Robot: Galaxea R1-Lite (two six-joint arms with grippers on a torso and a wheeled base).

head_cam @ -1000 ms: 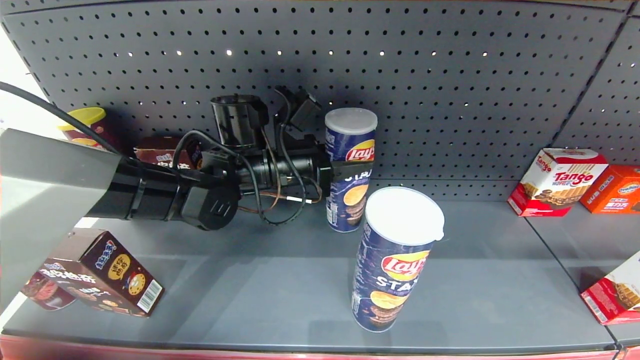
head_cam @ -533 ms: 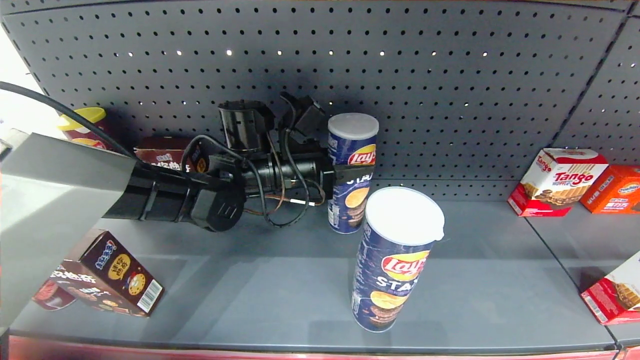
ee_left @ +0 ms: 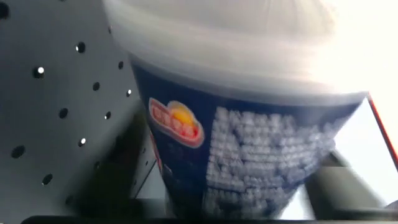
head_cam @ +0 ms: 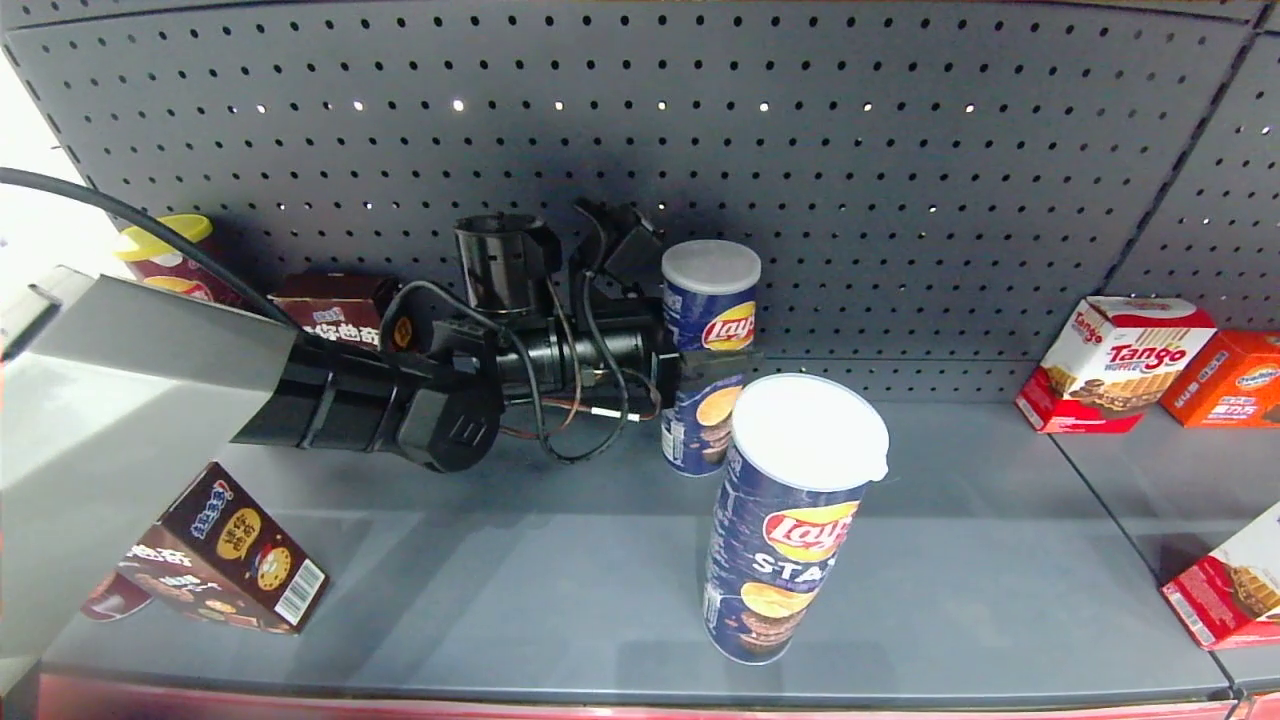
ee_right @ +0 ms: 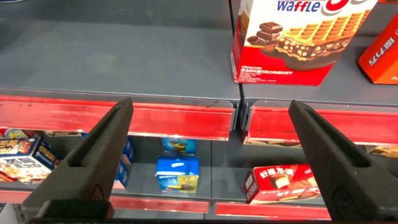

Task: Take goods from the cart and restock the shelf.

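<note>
Change: the left arm has pushed deeper over the shelf (head_cam: pixel 560 600), and the rear chip can (head_cam: pixel 710 300) has come lower and slightly to the right; the other goods lie as before.
Left end effector (head_cam: pixel 706 366): opening around the middle of the rear chip can, with the arm coming in from the left side.
Rear chip can: upright with its white lid on top, at the rear of the shelf close before the pegboard back (head_cam: pixel 850 150). Its lower edge is partly hidden, so whether it touches the shelf cannot be told. In the left wrist view it (ee_left: pixel 249 149) is very near the camera, with pegboard beside it.
Front chip can (head_cam: pixel 790 520): upright near the shelf's front edge, just in front of the rear chip can and to its right.
Right end effector (ee_right: pixel 210 106): fingers spread wide, holding nothing, facing a red rail (ee_right: pixel 174 118) with a wafer carton (ee_right: pixel 298 43) above it and a blue packet (ee_right: pixel 177 174) below.
Left part of shelf: a brown biscuit box (head_cam: pixel 235 550) lies tilted near the front; a second brown box (head_cam: pixel 335 305) and a yellow-lidded can (head_cam: pixel 165 250) stand at the back.
Right part of shelf: a white wafer box (head_cam: pixel 1120 360) touches an orange box (head_cam: pixel 1230 378) at the back; a red wafer box (head_cam: pixel 1225 590) lies nearer the front.
</note>
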